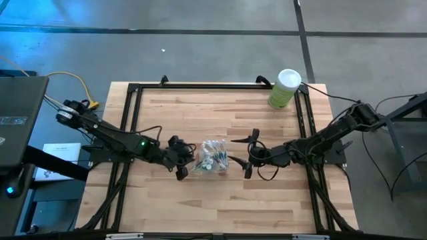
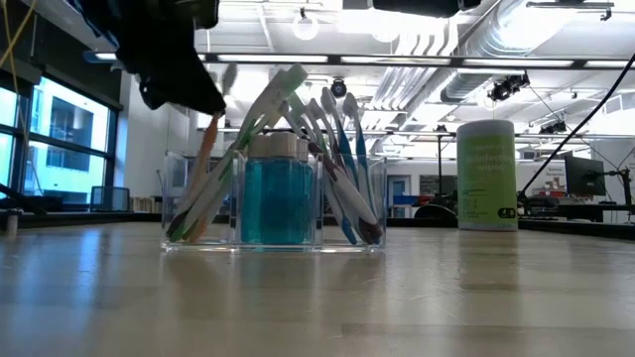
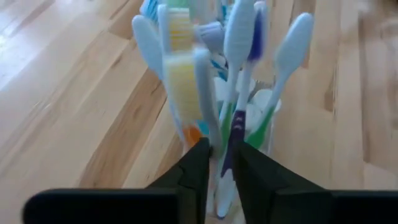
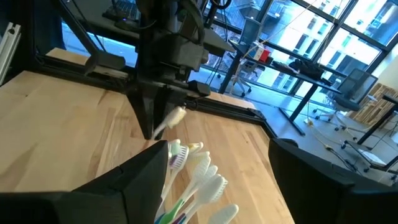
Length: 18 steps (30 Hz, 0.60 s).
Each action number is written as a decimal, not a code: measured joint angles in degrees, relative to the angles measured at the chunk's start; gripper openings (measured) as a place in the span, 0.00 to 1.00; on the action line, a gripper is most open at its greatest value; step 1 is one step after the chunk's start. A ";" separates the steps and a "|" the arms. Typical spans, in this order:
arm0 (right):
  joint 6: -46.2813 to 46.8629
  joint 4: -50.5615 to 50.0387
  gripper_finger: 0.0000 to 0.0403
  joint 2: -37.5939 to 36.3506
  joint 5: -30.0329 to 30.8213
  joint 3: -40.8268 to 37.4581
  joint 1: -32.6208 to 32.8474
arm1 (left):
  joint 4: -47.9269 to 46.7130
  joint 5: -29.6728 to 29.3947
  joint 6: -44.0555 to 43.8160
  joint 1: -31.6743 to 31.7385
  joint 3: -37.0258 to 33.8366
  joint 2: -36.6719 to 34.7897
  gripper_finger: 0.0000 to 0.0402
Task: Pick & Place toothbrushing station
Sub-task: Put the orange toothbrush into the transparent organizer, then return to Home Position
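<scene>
Table front: you look across bare wooden table (image 2: 317, 297) planks before anything else.
Holder: your clear holder (image 2: 273, 203) stands upright near the middle of the table, between the two grippers in the high view.
Contents: the toothbrushes (image 2: 298, 109) fan up and outward from it, heads up, around a blue-tinted middle compartment holding white-capped tubes (image 2: 280, 146).
Left gripper: your left gripper (image 3: 222, 165) is at the holder's left side in the high view, just beside the brushes. Its fingers (image 3: 196, 171) stand only a narrow gap apart, with a brush handle showing in the gap; you cannot tell from here whether they pinch it or merely flank it.
Right gripper: your right gripper (image 4: 217, 177) sits on the holder's other side, fingers spread wide, brush heads showing between them, nothing gripped.
Far corner: the green canister (image 1: 285, 89) with white lid stands upright, well apart, near the table's far right corner.
</scene>
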 joint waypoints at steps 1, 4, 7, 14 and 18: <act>0.21 -0.03 0.67 0.00 -0.01 0.00 0.00 | 0.09 0.00 -0.01 -0.03 0.00 -0.15 0.18; 1.28 0.00 0.67 0.00 0.00 0.00 0.00 | 0.02 -0.02 0.11 -0.52 0.07 -0.57 0.24; 1.31 0.01 0.67 0.00 0.02 0.00 0.02 | -0.06 0.00 1.83 -1.43 0.17 -0.84 0.31; -0.22 0.84 0.66 -2.64 6.64 1.30 2.44 | -0.23 -1.33 9.84 -3.23 0.24 -4.50 0.35; -7.72 -1.26 0.58 -8.37 9.01 3.54 7.28 | -0.87 -4.78 17.74 -3.84 0.35 -10.38 0.35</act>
